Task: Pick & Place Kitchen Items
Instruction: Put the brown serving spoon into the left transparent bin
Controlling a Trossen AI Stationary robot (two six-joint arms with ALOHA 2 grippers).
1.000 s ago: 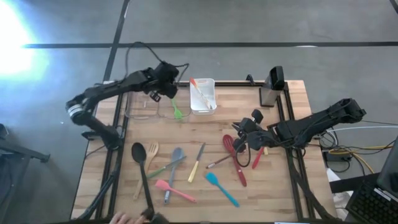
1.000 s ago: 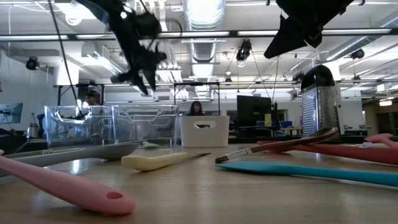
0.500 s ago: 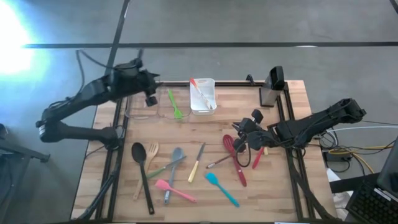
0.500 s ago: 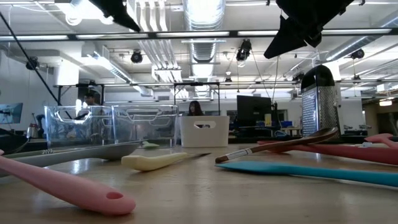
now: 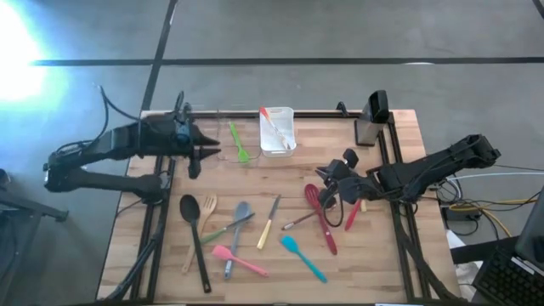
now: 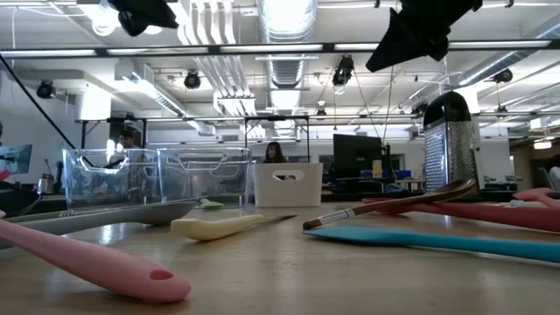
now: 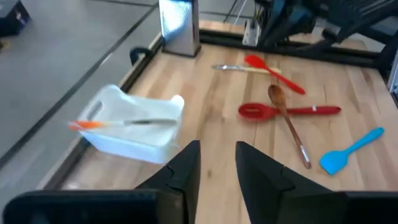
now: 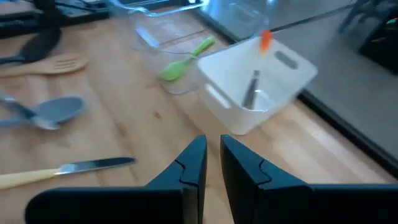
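Kitchen items lie spread on the wooden table: a black spoon (image 5: 194, 229), a wooden fork (image 5: 204, 211), a grey spoon (image 5: 240, 214), a pink spatula (image 5: 238, 259), a cream-handled knife (image 5: 269, 223), a teal spatula (image 5: 302, 255) and a red slotted spoon (image 5: 316, 202). A green spatula (image 5: 240, 144) lies in the clear bin (image 5: 200, 146). An orange-tipped utensil (image 7: 124, 122) leans in the white bin (image 5: 278, 134). My left gripper (image 5: 209, 152) hangs open and holds nothing at the table's left edge, beside the clear bin. My right gripper (image 5: 327, 180) hovers shut above the red spoon.
A metal grater (image 5: 372, 117) stands at the far right corner. A red spatula (image 5: 353, 212) and a wooden-handled utensil (image 5: 299, 221) lie under the right arm. Bare wood shows between the bins and the utensils.
My left gripper has drawn back from above the clear bin toward the table's left edge and has rolled about its own axis. The green spatula stays lying in the clear bin. A person's hand at the near edge by the black spoon has gone.
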